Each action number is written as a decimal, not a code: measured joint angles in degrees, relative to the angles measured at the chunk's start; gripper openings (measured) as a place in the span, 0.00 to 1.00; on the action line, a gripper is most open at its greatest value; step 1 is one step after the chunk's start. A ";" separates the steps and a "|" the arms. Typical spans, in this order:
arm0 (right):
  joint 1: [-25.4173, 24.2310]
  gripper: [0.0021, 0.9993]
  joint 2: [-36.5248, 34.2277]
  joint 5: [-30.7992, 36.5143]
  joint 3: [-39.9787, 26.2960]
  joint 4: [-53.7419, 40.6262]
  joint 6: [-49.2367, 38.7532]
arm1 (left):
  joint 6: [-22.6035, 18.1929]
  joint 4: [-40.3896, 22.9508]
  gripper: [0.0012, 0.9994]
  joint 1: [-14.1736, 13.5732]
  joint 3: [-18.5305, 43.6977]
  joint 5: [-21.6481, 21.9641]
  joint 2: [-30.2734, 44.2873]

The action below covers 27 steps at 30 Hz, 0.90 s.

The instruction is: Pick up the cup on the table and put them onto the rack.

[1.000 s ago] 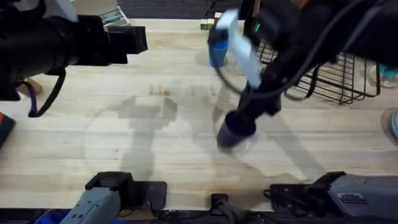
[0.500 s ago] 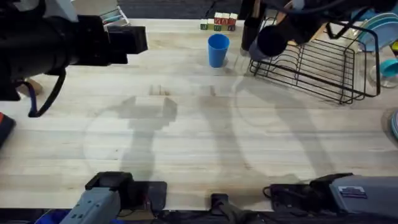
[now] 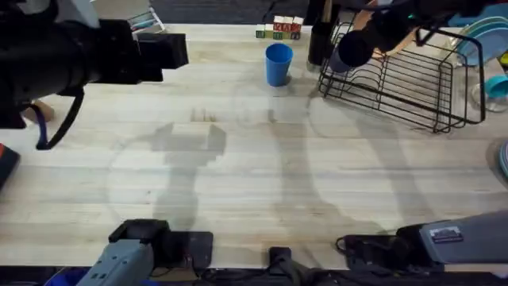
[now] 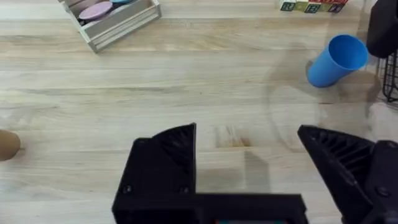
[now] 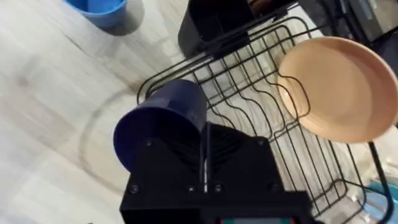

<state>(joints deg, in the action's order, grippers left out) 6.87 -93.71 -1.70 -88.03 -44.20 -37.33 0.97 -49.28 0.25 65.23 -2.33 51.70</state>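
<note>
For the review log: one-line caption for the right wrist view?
Right gripper holds the navy cup over the black wire rack, beside a tan plate.

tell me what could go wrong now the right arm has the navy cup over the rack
The navy cup is held tilted in the right gripper above the rack edge; released here, it might catch a wire and roll onto the table. The tan plate already in the rack limits room. The light blue cup stands close beside the rack, within bumping range.
</note>
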 joint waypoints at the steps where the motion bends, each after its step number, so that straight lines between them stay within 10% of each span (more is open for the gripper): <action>1: -0.12 0.03 -0.94 0.01 0.00 0.59 -0.01 | 0.00 -0.02 0.99 0.00 0.00 0.00 -0.02; 27: -2.82 0.13 -12.43 0.43 -0.04 4.85 -0.01 | 0.00 -0.04 0.99 0.00 0.00 -0.02 0.00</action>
<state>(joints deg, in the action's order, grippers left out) 4.05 -106.14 -1.28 -88.07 -39.35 -37.34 0.97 -49.32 0.25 65.23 -2.35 51.70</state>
